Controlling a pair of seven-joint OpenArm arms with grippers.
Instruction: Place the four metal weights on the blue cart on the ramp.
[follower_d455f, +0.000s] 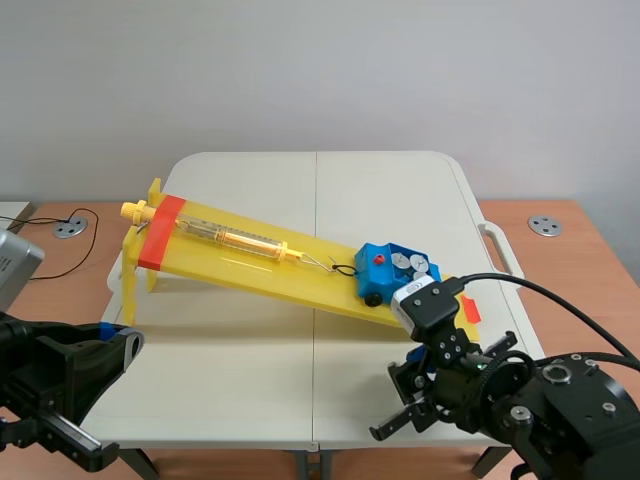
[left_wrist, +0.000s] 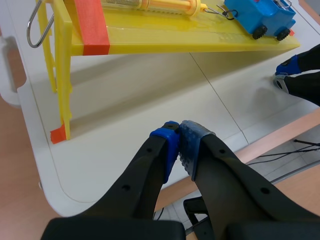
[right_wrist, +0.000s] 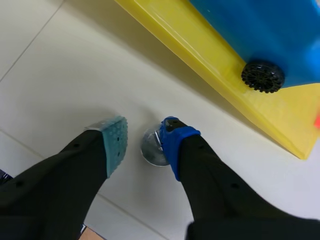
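A metal weight is seen lying flat on the counter between the spread fingers of the right claw. It is set close against the blue-padded finger and apart from the grey-green one, so nothing is gripped yet. Being round, it offers no long axis to be matched. The blue cart, with loaded weights on it, is parked at the low end of the ramp, just beyond this claw. The left claw is closed on nothing, well apart near the ramp's high end, so the right arm is judged the nearer.

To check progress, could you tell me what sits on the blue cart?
Round metal weights, seemingly three, and a red knob sit on the blue cart. The right arm hides its near corner, so the count is uncertain.
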